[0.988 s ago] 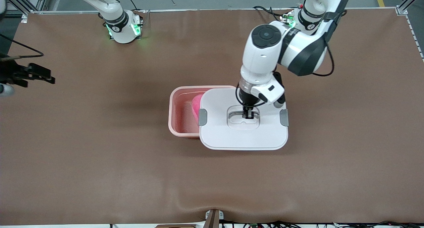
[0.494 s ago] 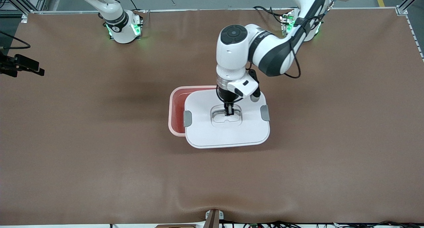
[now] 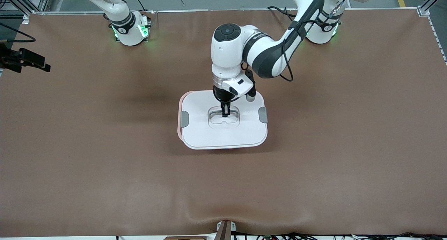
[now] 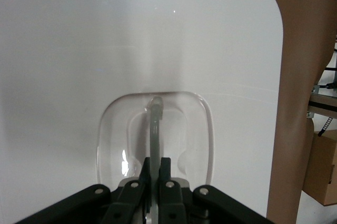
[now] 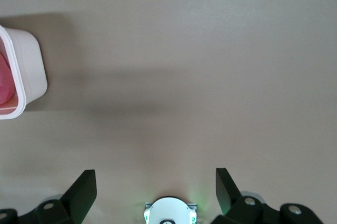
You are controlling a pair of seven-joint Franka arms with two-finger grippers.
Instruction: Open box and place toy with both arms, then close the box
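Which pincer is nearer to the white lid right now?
Left. The left pincer is shut on the lid's handle, over the box. The right pincer waits, open, at the table's edge.

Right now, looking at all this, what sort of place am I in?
Probably a robotics lab: two white robot arms bolted to a brown-covered table, aluminium framing at its corners, and the left gripper holding a box lid.

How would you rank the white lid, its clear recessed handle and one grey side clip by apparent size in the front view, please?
1. The white lid, by far the largest.
2. The clear recessed handle, where the left claw is shut on its bar.
3. The grey side clip, smallest.
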